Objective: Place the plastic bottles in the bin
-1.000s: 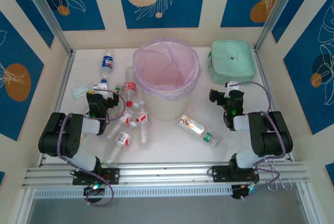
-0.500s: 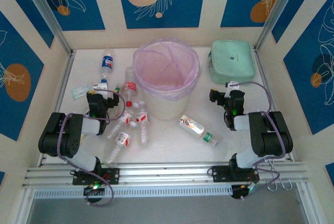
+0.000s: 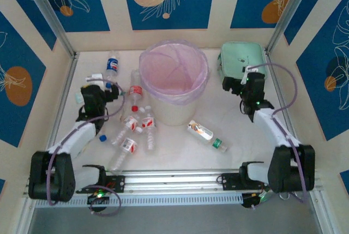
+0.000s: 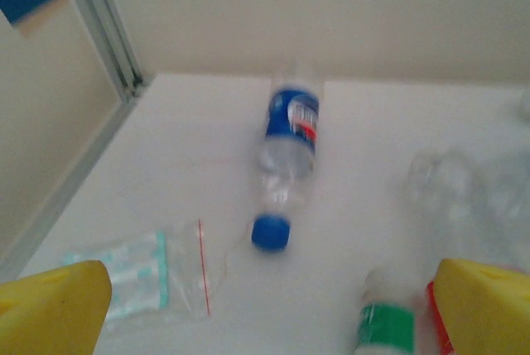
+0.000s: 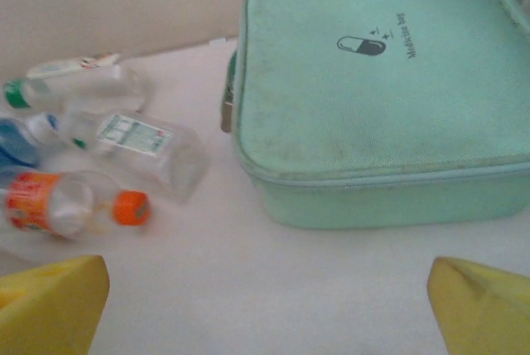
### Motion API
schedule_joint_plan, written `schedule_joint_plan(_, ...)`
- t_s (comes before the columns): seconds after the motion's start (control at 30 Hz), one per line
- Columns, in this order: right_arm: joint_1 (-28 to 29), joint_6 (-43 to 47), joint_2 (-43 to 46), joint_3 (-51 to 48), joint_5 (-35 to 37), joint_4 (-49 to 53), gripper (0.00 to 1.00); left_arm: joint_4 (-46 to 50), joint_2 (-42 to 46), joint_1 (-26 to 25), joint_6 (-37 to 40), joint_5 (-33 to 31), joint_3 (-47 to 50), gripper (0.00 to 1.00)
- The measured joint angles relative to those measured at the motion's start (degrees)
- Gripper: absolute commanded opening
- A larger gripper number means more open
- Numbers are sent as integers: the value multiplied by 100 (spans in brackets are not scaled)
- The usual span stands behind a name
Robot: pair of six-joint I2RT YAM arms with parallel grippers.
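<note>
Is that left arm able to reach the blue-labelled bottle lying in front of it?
Probably yes: the left pincer is open and the blue-labelled bottle lies just ahead, with bare table between them.

The top external camera sits above and behind the arm bases (image 3: 103, 182) and looks steeply down on the whole desk (image 3: 174, 155) from a distance. The left wrist camera rides low and close to the desk, facing the far-left corner; the left fingers (image 4: 50, 305) frame its lower corners. It shares the blue-labelled bottle (image 4: 291, 136) with the top view. The right wrist camera, equally low and close, faces the mint green case (image 5: 381, 98), likewise shared with the top view; the right fingers (image 5: 50, 301) frame its lower corners.
</note>
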State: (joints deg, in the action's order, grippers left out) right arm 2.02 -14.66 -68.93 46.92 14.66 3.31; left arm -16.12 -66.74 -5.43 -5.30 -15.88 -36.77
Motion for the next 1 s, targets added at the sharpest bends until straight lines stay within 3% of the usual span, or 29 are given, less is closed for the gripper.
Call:
schedule_joint_plan(0.13, 291, -610, 531, 726, -334, 2133, 99, 1709, 133, 0, -376, 221, -1241, 100)
schedule_joint_plan(0.27, 1150, -1152, 1040, 710, -664, 3954, 99, 3126, 46, 0, -614, 678, -1910, 99)
schedule_joint_plan(0.43, 2114, -1731, 1342, 354, -905, 5191, 99, 4312, 26, 0, -861, 1482, -2234, 100)
schedule_joint_plan(0.57, 2719, -2039, 1058, 164, -892, 5486, 99, 4680, 142, 0, -1266, 2417, -2450, 98)
schedule_joint_plan(0.73, 2905, -2094, 328, 157, -791, 5281, 99, 4682, 527, -37, -2004, 3388, -2876, 91)
schedule_joint_plan(1.0, 3112, -1775, -680, 160, -544, 4688, 99, 4218, 837, -1128, -2767, 3521, -3335, 84)
